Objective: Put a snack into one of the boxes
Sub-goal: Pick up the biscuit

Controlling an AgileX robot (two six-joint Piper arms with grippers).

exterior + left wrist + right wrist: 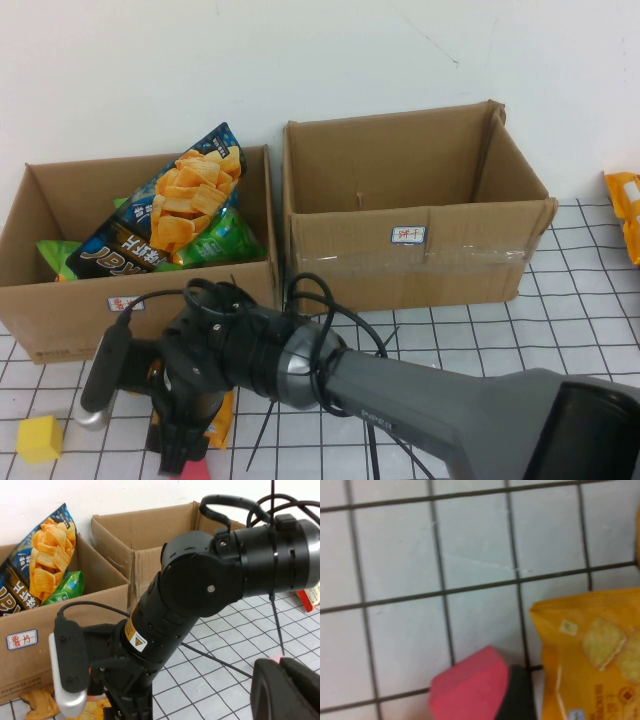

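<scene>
Snack (pixel 592 665): yellow packet, cracker print.

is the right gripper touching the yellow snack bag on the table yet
Cannot tell. The right wrist view shows a black fingertip beside the yellow snack bag, with no clear contact or gap.

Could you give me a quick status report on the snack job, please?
Right gripper open, down at orange snack bag before the labelled box. Left gripper shut, held aside. Box already holds chip bags. Nothing seen in the way.
</scene>
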